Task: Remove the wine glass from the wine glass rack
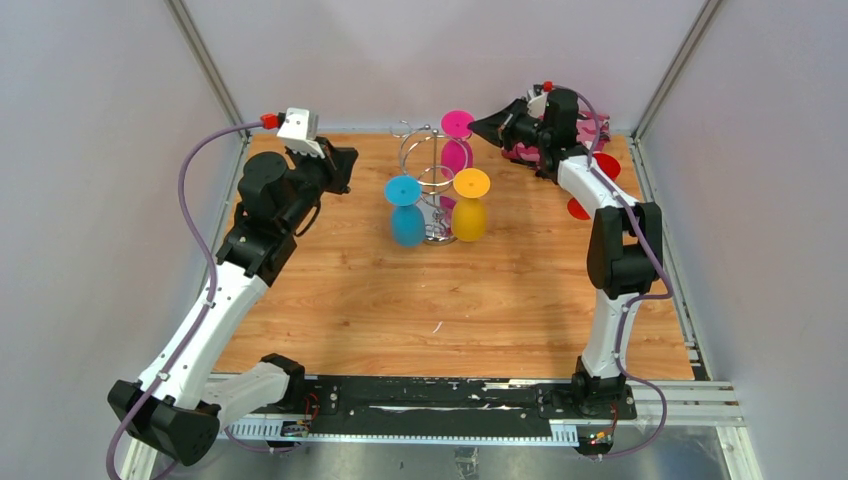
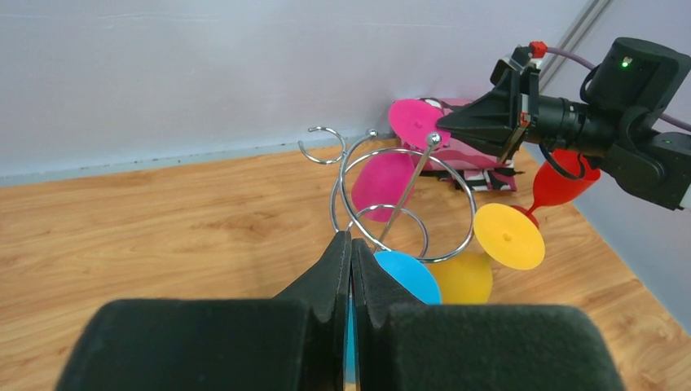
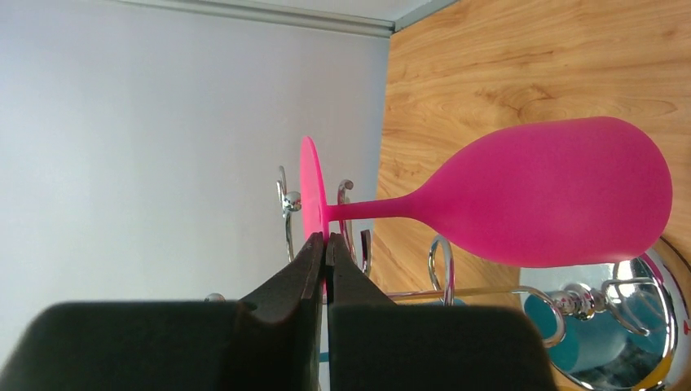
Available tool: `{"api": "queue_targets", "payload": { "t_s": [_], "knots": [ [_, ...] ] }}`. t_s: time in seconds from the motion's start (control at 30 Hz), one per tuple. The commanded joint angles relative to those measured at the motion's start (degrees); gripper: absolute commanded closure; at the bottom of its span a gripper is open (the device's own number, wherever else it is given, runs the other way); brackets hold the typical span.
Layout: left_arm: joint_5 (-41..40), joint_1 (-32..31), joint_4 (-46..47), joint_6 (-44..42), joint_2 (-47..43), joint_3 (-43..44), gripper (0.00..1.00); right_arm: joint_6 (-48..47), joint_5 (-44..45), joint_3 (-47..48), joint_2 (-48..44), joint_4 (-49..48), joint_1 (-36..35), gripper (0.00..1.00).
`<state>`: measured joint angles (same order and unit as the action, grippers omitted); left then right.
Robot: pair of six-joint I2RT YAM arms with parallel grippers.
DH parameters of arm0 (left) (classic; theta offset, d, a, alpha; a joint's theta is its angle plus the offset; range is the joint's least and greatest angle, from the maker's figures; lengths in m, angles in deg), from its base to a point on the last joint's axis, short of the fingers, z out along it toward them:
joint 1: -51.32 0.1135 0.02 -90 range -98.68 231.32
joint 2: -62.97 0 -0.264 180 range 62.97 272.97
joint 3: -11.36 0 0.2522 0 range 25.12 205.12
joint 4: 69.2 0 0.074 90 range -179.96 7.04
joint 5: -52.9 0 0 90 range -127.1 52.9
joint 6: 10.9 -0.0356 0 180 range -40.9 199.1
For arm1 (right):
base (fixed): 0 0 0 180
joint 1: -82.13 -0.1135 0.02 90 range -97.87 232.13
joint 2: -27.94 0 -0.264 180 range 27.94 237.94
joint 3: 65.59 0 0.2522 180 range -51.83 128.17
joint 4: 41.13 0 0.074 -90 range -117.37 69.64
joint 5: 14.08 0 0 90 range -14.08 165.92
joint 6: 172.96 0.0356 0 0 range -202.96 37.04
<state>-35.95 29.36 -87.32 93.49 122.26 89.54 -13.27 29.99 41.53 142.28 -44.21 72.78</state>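
Observation:
The chrome wine glass rack stands at the back middle of the wooden table. Three glasses hang on it upside down: a magenta wine glass, a blue one and a yellow one. My right gripper is shut on the rim of the magenta glass's round foot; its bowl hangs towards the rack's mirrored base. My left gripper is shut and empty, left of the rack and apart from the blue glass. In the left wrist view its tips point at the rack's wire loops.
A red glass and a pink patterned box sit at the back right corner behind my right arm. Grey walls close in the back and both sides. Open wooden tabletop lies in front of the rack.

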Motion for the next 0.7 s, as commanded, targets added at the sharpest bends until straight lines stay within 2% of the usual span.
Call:
{"api": "queue_targets", "payload": {
  "t_s": [0.0, 0.67],
  "knots": [
    [0.4, -0.3, -1.3, 0.0, -1.4, 0.4, 0.96, 2.8, 1.7, 1.3, 0.5, -2.9, -0.2, 1.00],
    [-0.8, -0.3, -1.1, -0.2, -1.0, 0.5, 0.98, 1.2, 4.1, 4.0, 0.4, -1.5, 5.7, 1.00]
  ]
}}
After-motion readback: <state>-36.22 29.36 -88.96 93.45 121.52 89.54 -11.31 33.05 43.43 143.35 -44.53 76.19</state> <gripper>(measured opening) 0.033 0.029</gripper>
